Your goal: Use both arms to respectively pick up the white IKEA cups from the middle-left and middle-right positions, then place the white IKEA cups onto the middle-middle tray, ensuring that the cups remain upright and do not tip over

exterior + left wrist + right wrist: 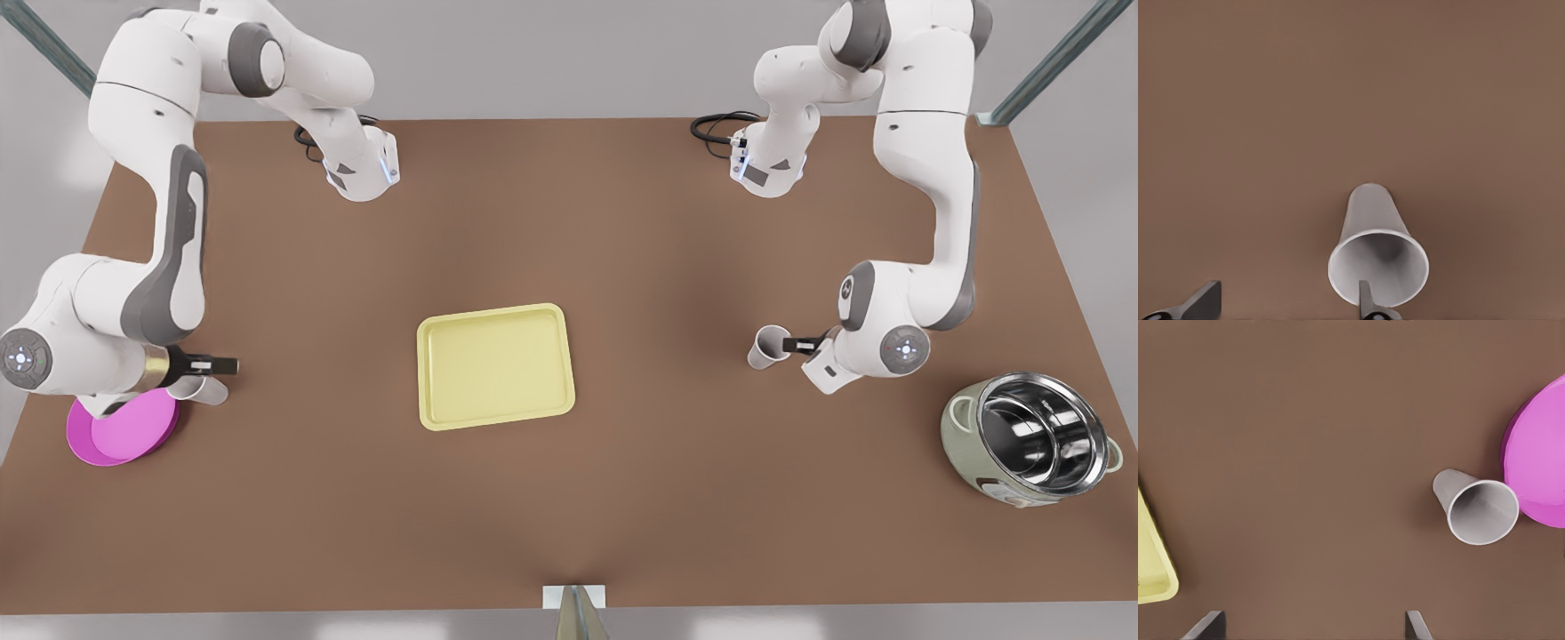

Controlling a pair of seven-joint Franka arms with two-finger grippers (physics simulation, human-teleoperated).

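— Far along?

— Hardly. At the approach stage on both sides, with nothing lifted and nothing set on the pale yellow flat rectangular tray (495, 366).

— And the left gripper (1286, 305)?

— Spread wide, holding nothing. Down low at the small off-white tapered cup (1378, 257), with one finger (1367, 303) crossing the rim and the other well off to the side. Probably not centred around it yet. Standing upright on the brown worktop (1338, 100), by the look of it.

— Right gripper (1311, 627)?

— Released too, and empty. Not around the second off-white cup (1478, 507) either: out ahead and past one finger rather than between the two, just beside the round magenta plate (1538, 460).

— Left to do, then?

— Nearly everything, judging by this: centring, closing, lifting without tipping, carrying inward, setting both down on the tray.

— Anything from one view and not another?

— From the front view, both arms at once, the tray between them and well apart from either gripper, plus a round pale cooker with a shiny steel bowl (1031, 440) out beyond the left arm. From the wrist views, the finger spread and the offset to each cup, hard to read from the front. From the right wrist view, also a corner of the tray, far across from the cup.
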